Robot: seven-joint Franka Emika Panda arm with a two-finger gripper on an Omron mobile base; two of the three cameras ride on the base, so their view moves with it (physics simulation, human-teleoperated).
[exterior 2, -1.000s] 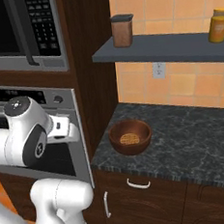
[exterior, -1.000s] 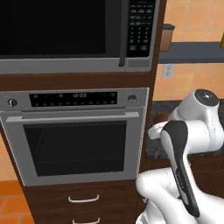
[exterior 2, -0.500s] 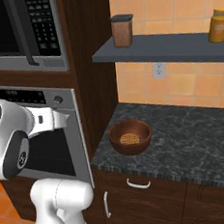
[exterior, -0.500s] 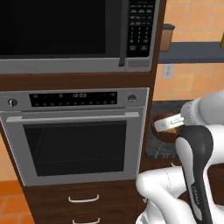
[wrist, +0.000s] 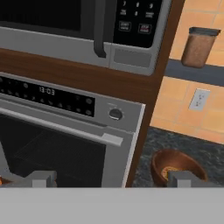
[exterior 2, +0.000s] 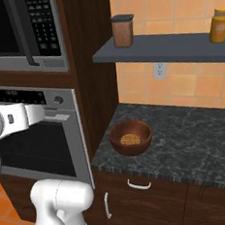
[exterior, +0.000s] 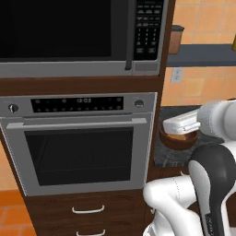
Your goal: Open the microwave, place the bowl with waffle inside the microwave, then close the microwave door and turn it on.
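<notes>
Opening stage of the task; nothing has yet been touched. The microwave (exterior: 80, 37) occupies the upper left of the left base view, and the microwave door (exterior: 55, 30) is shut, its dark vertical handle (exterior: 129, 34) just left of the black keypad panel (exterior: 148, 28). The bowl with waffle (exterior 2: 131, 137) sits on the dark speckled worktop (exterior 2: 195, 140), low and centre in the right base view, near the worktop's front left corner and beside the tall wood cabinet column (exterior 2: 90, 63).

The gripper (wrist: 111, 178) hangs at the bottom of the hand view, its fingers (wrist: 41, 178) spread wide and holding nothing; they frame the wall oven (exterior: 83, 138) and the bowl at oven height, below the microwave.

Judged step: approach to the door handle. The next move likely calls for raising the hand and bringing the fingers around the handle. The door appears hinged at its left, so room must be kept in front of the cabinet for its swing. The shelf (exterior 2: 161, 46) at upper right, carrying a brown jar (exterior 2: 123, 30), overhangs the bowl and limits a later lift.
</notes>
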